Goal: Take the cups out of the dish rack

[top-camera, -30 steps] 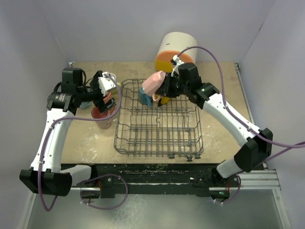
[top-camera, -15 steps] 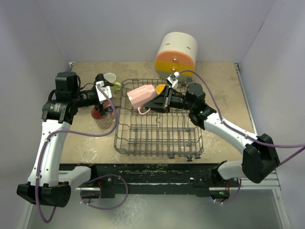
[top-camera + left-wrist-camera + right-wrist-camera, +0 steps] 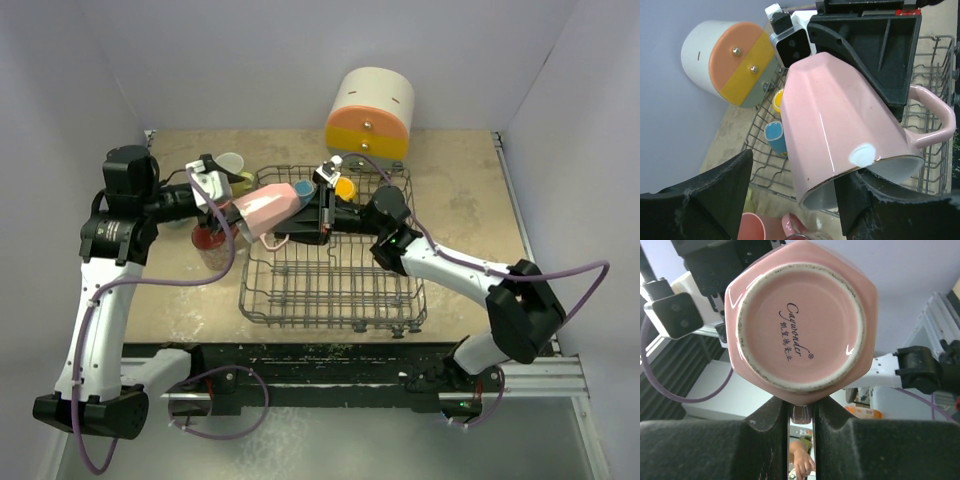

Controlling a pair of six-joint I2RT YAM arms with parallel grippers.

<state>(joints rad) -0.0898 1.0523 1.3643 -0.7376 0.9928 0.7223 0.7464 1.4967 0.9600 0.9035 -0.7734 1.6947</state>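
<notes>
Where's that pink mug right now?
In the top view, the pink mug hangs sideways above the far-left corner of the dish rack, held by the right gripper, its mouth toward the left gripper.

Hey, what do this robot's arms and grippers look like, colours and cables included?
The left arm and right arm have smooth white link shells joined by black joint housings. A thin purple cable loops along each. The left gripper and right gripper have chunky matte black fingers, each with a white wrist camera.
</notes>
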